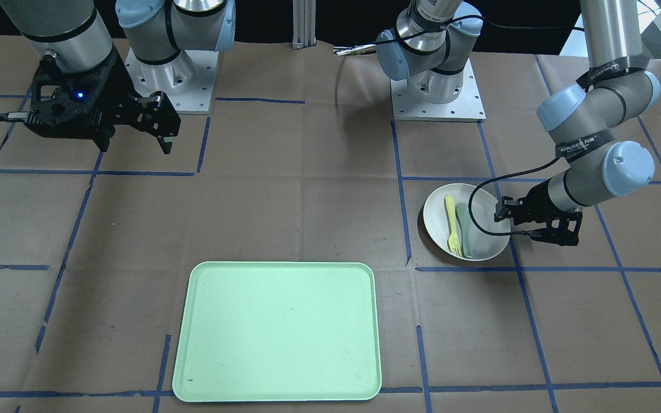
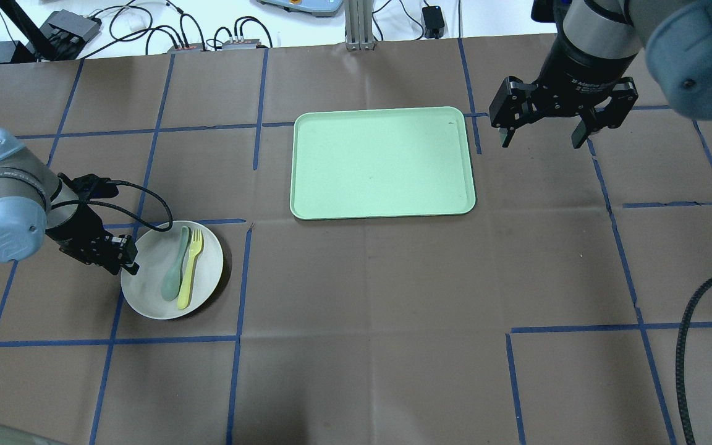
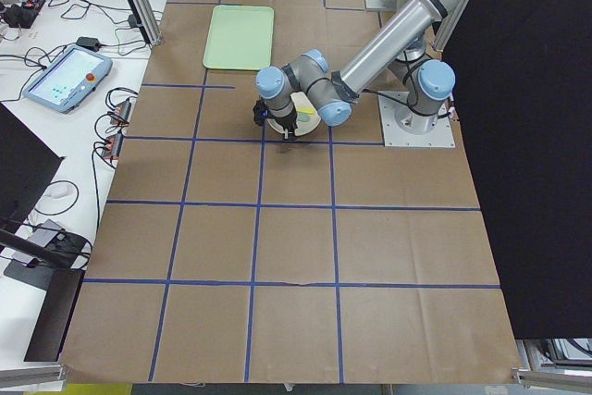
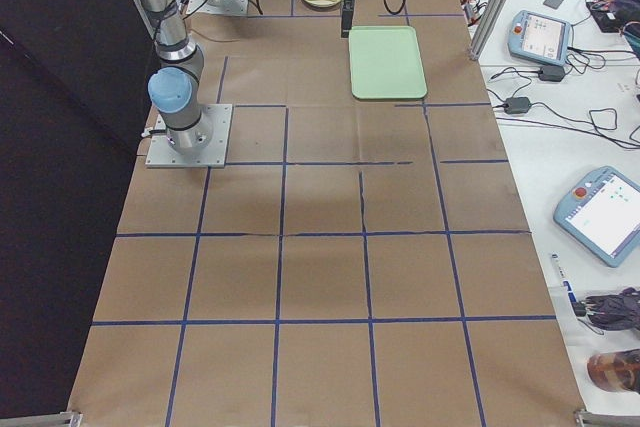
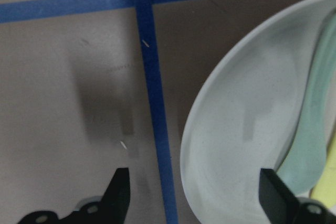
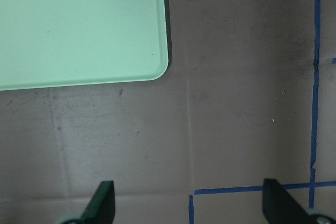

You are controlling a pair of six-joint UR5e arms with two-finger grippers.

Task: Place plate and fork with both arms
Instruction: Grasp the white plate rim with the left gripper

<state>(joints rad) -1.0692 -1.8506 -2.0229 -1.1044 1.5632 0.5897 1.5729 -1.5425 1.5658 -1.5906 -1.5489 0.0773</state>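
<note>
Both gape: left jaws straddle plate (image 2: 148, 292) rim, right jaws beside tray (image 2: 384, 162).

The brown-paper-covered table (image 2: 362, 278), gridded with blue tape, carries a round off-white plate (image 2: 146, 290), its rim between the left gripper's (image 2: 128, 253) spread fingers. A rectangular pale green plastic tray (image 2: 384, 161) lies just beside the right gripper (image 2: 541, 141).

Wide brown table (image 2: 362, 309) lies between the plate (image 2: 146, 296) at lower left and the green tray (image 2: 384, 164) at upper middle. The spoon (image 2: 173, 275) lies just beside the fork (image 2: 190, 272), on its left.
</note>
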